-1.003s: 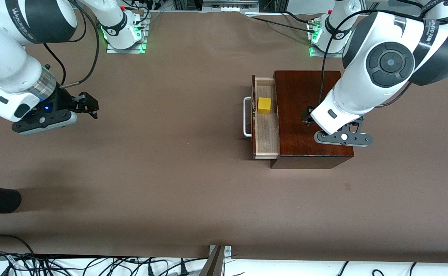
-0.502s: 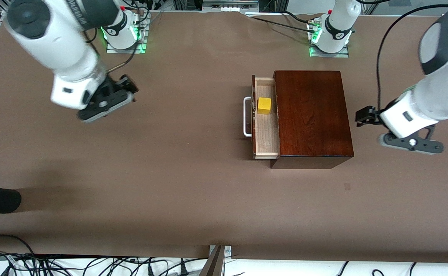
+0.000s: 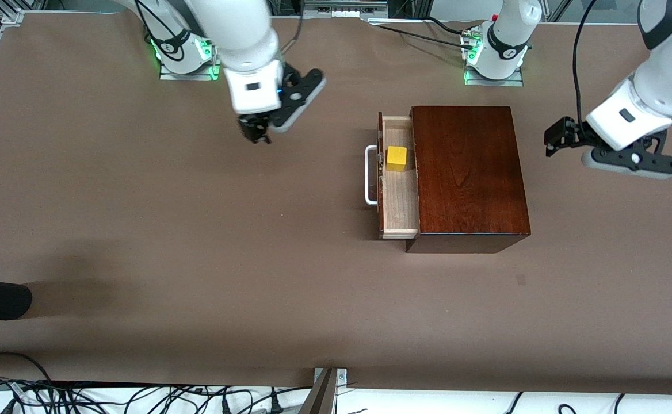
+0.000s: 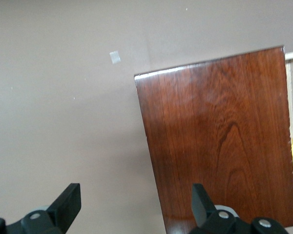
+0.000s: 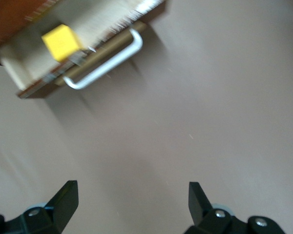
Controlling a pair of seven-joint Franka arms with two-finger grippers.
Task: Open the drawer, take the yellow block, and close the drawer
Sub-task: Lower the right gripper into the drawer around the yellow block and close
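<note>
**Drawer open, block inside, both grippers empty**

The box [image 3: 468,175] stands on the brown surface [image 3: 198,241], toward the left arm's end. Its drawer [image 3: 399,201] is pulled partway out toward the right arm's end, the pale tray exposed. The white handle [image 3: 370,175] is on the drawer front, untouched.

The block [image 3: 396,158] sits in the drawer, in the part of the tray farther from the front camera, close against the drawer front. It rests flat on the tray floor. Nothing touches it. The right wrist view shows it [image 5: 61,41] in the tray just inside the handle [image 5: 107,61].

The right gripper [image 3: 255,129] hangs over bare surface, well apart from the drawer, toward the right arm's end. Its fingers [image 5: 66,197] are spread wide, with nothing between them.

The left gripper [image 3: 557,141] is over bare surface, beside the box at the left arm's end and clear of it. Its fingers [image 4: 71,202] are spread, holding nothing. The left wrist view looks down on the box top [image 4: 219,136], with a sliver of yellow visible at the frame edge.

A small pale mark [image 3: 520,280] lies on the surface nearer the front camera than the box
</note>
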